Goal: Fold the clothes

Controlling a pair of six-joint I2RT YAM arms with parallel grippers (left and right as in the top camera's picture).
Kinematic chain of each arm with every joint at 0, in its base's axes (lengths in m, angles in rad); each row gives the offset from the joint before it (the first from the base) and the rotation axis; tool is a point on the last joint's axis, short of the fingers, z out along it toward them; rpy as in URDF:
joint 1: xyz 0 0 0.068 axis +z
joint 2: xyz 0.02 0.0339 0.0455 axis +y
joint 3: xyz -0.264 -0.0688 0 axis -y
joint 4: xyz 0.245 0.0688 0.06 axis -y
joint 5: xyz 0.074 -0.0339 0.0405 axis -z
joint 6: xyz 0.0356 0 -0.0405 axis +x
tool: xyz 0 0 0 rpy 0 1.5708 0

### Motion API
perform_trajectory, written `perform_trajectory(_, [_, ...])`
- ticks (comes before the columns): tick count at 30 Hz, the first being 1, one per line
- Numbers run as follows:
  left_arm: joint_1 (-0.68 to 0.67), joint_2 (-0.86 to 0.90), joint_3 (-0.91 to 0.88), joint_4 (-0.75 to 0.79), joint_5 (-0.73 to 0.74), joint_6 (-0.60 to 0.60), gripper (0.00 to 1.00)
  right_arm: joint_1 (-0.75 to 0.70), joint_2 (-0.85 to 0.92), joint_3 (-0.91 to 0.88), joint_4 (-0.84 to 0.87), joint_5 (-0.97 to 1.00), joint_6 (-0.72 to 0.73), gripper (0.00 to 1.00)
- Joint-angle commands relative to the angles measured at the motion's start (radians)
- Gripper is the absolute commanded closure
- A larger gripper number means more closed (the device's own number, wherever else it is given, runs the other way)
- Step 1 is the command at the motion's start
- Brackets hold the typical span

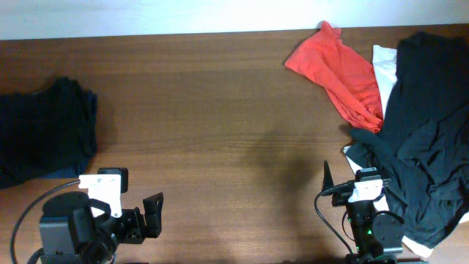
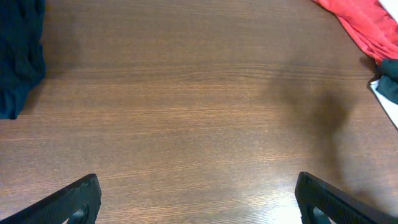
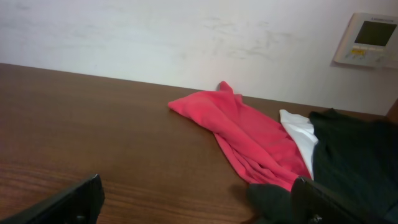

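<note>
A crumpled red garment (image 1: 338, 67) lies at the back right of the table; it also shows in the right wrist view (image 3: 242, 134) and the left wrist view (image 2: 364, 22). A large black garment (image 1: 425, 125) is heaped at the right, over a white garment (image 1: 383, 67). A dark folded pile (image 1: 44, 128) sits at the far left. My left gripper (image 1: 150, 216) is open and empty at the front left; in its wrist view (image 2: 198, 199) only bare wood lies between the fingers. My right gripper (image 1: 344, 180) is open and empty beside the black garment's edge (image 3: 270, 199).
The wooden table (image 1: 220, 132) runs to a white wall (image 3: 186, 37) at the back. A wall control panel (image 3: 368, 38) hangs at the upper right of the right wrist view. Cables trail from both grippers' wrists at the front edge.
</note>
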Motion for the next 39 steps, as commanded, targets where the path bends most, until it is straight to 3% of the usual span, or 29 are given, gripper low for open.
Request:
perform_trajectory(1, [-0.002, -0.017, -0.002, 0.0, -0.087, 0.02, 0.01, -0.009, -0.008, -0.005, -0.005, -0.018, -0.006, 0.01])
perform_trajectory(6, [-0.002, -0.127, -0.146, 0.206, -0.093, 0.116, 0.01, -0.009, -0.008, -0.005, -0.005, -0.018, -0.006, 0.01])
perform_trajectory(10, [-0.002, -0.338, -0.481, 0.498, -0.08, 0.126, 0.01, -0.009, -0.008, -0.005, -0.005, -0.018, -0.006, 0.01])
perform_trajectory(18, [-0.002, -0.606, -0.879, 0.982, -0.046, 0.227, 0.01, -0.009, -0.008, -0.005, -0.005, -0.018, -0.006, 0.01])
perform_trajectory(23, [-0.014, -0.623, -1.005, 1.217, -0.182, 0.226, 0.01, -0.009, -0.008, -0.005, -0.005, -0.018, -0.006, 0.01])
perform_trajectory(25, [-0.028, -0.623, -1.04, 1.268, -0.265, 0.226, 0.01, -0.009, -0.008, -0.005, -0.005, -0.018, -0.006, 0.01])
perform_trajectory(39, [-0.028, -0.623, -1.088, 1.198, -0.239, 0.219, 0.01, -0.009, -0.008, -0.005, -0.005, -0.018, -0.006, 0.01])
